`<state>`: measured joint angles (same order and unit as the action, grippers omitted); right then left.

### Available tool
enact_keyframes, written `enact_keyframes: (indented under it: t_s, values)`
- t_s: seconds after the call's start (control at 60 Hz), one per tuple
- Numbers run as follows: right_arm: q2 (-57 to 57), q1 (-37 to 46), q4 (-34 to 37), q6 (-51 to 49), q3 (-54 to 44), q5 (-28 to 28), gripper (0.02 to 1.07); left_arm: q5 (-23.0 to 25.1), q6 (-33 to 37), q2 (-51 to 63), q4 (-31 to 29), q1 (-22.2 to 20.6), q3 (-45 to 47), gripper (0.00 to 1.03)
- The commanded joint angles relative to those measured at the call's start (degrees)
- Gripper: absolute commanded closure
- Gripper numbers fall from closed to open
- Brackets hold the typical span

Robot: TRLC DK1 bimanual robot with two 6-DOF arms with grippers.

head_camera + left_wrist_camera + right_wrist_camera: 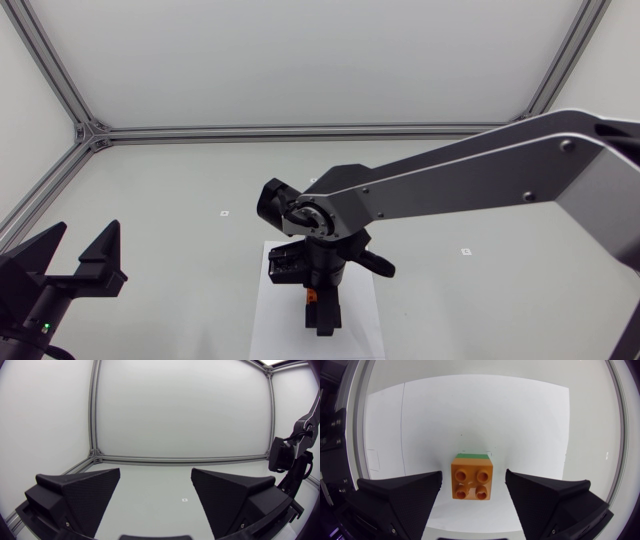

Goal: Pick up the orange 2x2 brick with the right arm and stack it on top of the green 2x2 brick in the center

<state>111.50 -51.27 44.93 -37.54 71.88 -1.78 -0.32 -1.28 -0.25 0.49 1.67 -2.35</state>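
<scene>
Orange 2x2 brick (472,480), four round studs, seemingly atop green brick (472,454)

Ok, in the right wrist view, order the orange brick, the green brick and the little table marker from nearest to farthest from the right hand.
From the right hand:
1. Orange 2x2 brick, between the open fingers, touching neither.
2. Green 2x2 brick, under the orange one, its edge showing just ahead.
3. Small table marker, far off to one side.
</scene>
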Motion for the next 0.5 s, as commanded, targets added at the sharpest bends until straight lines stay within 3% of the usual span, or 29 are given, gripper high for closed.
enact_keyframes:
  t_s: [0.0, 0.483]
  values:
    - [-3.22, 0.55, 1.22, 0.71, -0.86, -0.86, 0.07, 0.23, 0.75, -0.45, -0.84, 0.17, 2.35, 0.04]
    - [-26.6, 8.11, 5.79, 6.25, -4.99, -4.63, 0.07, 0.23, 0.75, -0.45, -0.84, 0.17, 2.35, 0.04]
